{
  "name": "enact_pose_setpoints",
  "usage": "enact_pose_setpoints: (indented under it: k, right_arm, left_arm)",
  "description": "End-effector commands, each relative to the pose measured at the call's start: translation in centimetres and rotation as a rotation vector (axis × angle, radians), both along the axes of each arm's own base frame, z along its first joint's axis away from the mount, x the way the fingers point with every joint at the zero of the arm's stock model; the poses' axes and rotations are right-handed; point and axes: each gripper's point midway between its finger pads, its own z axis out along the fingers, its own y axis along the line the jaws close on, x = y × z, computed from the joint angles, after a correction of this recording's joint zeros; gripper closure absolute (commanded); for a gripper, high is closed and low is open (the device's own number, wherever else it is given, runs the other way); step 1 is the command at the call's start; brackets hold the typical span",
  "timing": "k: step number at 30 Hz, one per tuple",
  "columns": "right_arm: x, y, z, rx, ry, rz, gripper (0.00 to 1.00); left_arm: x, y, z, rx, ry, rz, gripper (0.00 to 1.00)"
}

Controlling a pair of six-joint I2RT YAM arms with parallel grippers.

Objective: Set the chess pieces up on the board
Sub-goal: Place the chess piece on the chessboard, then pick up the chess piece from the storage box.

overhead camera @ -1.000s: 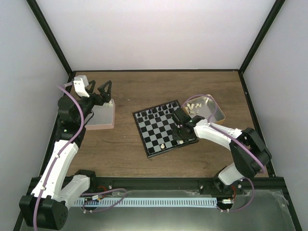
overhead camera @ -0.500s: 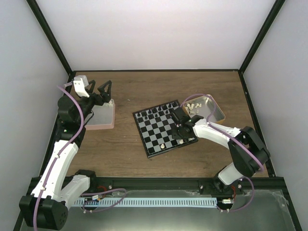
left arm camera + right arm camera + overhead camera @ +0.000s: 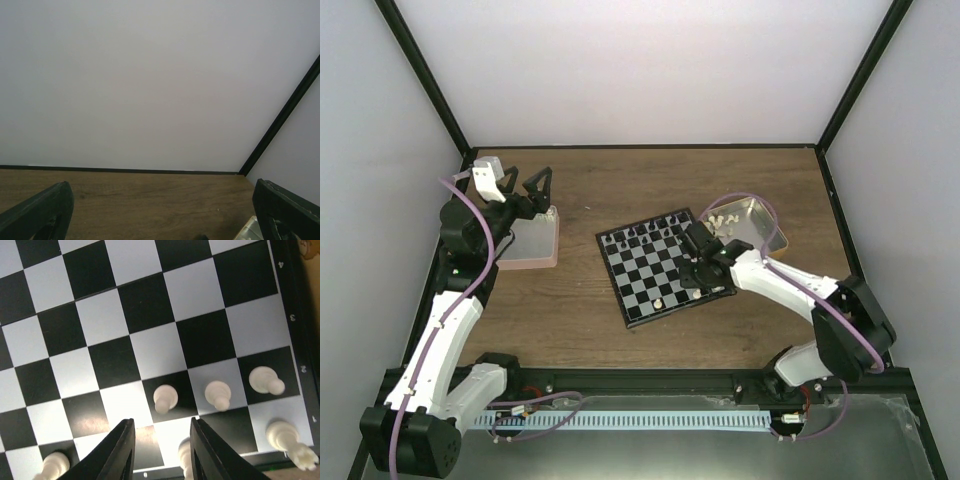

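Right tool (image 3: 161, 422) is low over the right side of the board (image 3: 655, 282), jaws parted, gripping nothing. A white piece (image 3: 184, 454) stands in the gap, close to one finger; can't tell if it touches. Three white pawns (image 3: 218, 394) stand in a row just ahead, each on its own square. More white pieces (image 3: 720, 220) lie in the tan tray (image 3: 767, 232), right of the board. Left tool (image 3: 528, 186) is spread wide and empty above the pink tray (image 3: 532, 250) at the left of the tabletop (image 3: 580, 320).

Board (image 3: 645, 270) between trays: left tray (image 3: 535, 245) well apart, right tray (image 3: 767, 228) near; chess pieces (image 3: 165, 399) on board.
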Motion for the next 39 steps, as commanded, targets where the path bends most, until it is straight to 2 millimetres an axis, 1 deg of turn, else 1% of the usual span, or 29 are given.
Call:
enact_pose_setpoints:
  k: [1, 5, 13, 15, 17, 18, 22, 32, 39]
  right_arm:
    - [-1.8, -0.4, 0.4, 0.016, 0.024, 0.022, 0.66]
    - [-2.7, -0.9, -0.1, 0.012, 0.046, 0.03, 0.65]
    - [-3.1, -1.4, -1.4, -0.025, 0.08, 0.028, 0.65]
    - [-3.2, -1.5, -1.8, -0.033, 0.088, 0.027, 0.67]
    - [-3.2, -1.4, -2.0, -0.034, 0.092, 0.026, 0.73]
    - [-3.1, -1.4, -2.0, -0.032, 0.092, 0.025, 0.76]
    - [-3.0, -1.0, -2.0, -0.015, 0.092, 0.03, 0.8]
    - [-2.6, -0.9, -2.5, -0.02, 0.087, 0.023, 0.81]
    - [-2.4, -0.7, -2.2, -0.007, 0.069, 0.017, 0.81]
  left_arm:
    - [-0.2, 0.0, 1.0, -0.008, -0.035, -0.009, 0.0]
    - [-0.2, 0.0, 1.0, -0.011, -0.037, -0.01, 0.0]
    - [-0.2, 0.0, 1.0, -0.011, -0.036, -0.006, 0.0]
    - [-0.2, 0.0, 1.0, -0.011, -0.036, -0.007, 0.0]
    - [-0.2, 0.1, 0.9, -0.009, -0.035, -0.005, 0.0]
    - [-0.2, 0.1, 1.0, -0.01, -0.037, -0.005, 0.0]
    - [-0.2, 0.1, 1.1, -0.008, -0.038, -0.003, 0.0]
    - [-0.2, 0.2, 1.0, -0.004, -0.037, 0.001, 0.0]
    - [-0.2, 0.2, 1.1, -0.005, -0.039, 0.001, 0.0]
